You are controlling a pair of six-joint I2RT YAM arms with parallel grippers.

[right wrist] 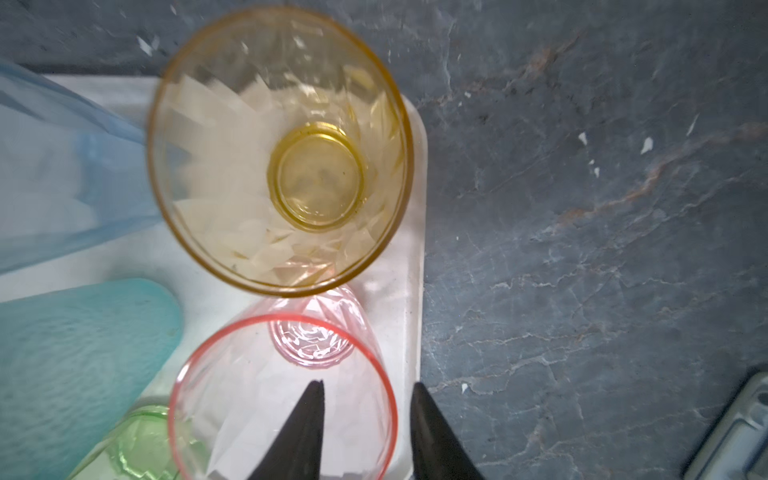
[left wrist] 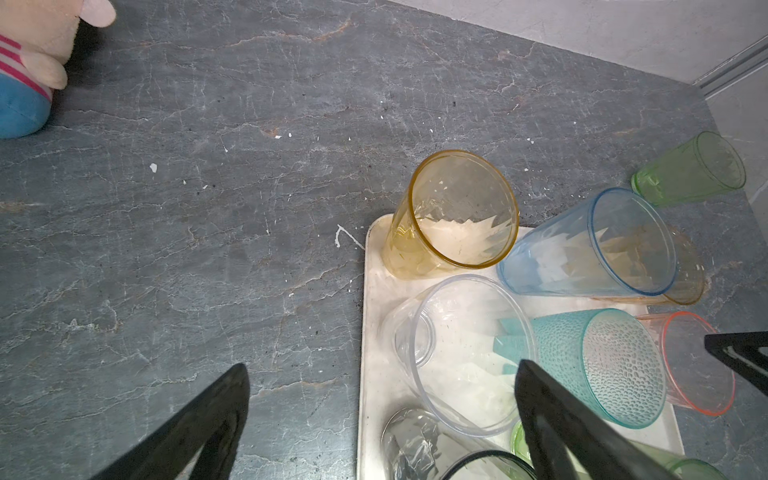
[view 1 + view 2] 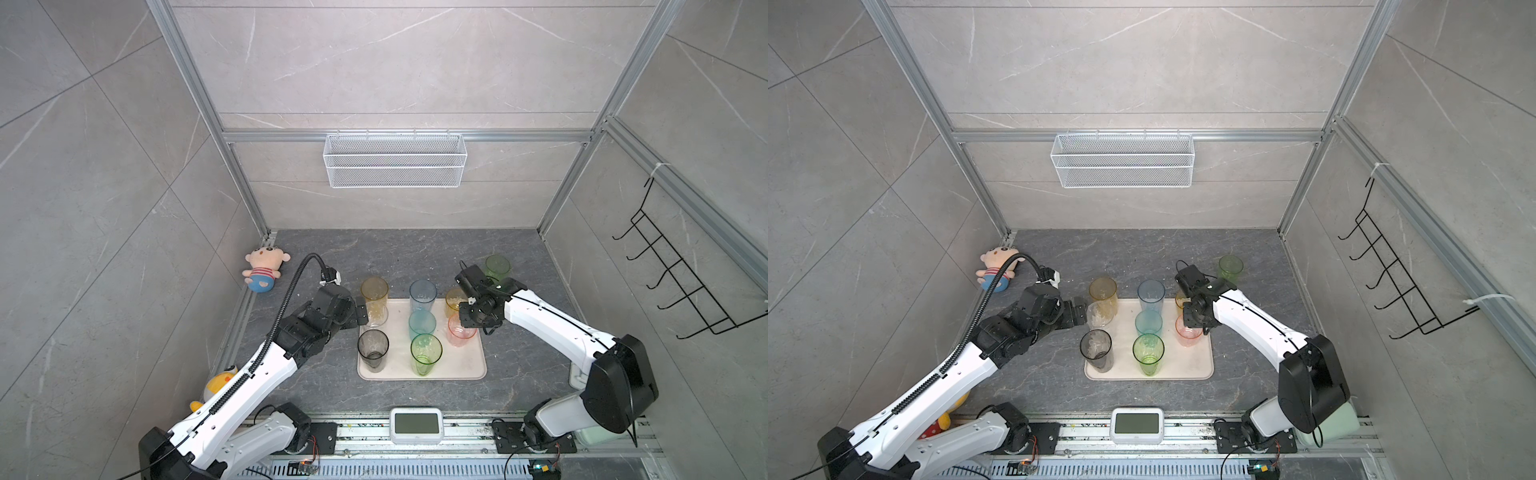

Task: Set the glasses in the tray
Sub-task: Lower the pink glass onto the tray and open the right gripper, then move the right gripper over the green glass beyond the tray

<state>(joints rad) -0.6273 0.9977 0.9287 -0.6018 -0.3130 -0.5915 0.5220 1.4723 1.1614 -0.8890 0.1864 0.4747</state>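
Note:
The cream tray (image 3: 461, 365) holds several glasses: amber (image 3: 374, 291), clear (image 3: 1099, 313), smoky grey (image 3: 373, 349), blue (image 3: 422, 295), teal (image 3: 422, 324), tall green (image 3: 426, 353), yellow (image 1: 282, 149) and pink (image 1: 282, 399). A short green glass (image 3: 497, 268) stands on the counter behind the tray's far right corner. My left gripper (image 2: 382, 399) is open wide at the tray's left edge, with one finger over the clear glass's rim. My right gripper (image 1: 368, 395) is open. It straddles the pink glass's rim, one finger inside and one outside, with a gap on each side.
A plush doll (image 3: 264, 268) lies at the far left of the counter and a yellow duck toy (image 3: 218, 384) sits under my left arm. A white wire basket (image 3: 395, 160) hangs on the back wall, a black hook rack (image 3: 681, 266) on the right wall. A timer (image 3: 416, 424) sits at the front edge.

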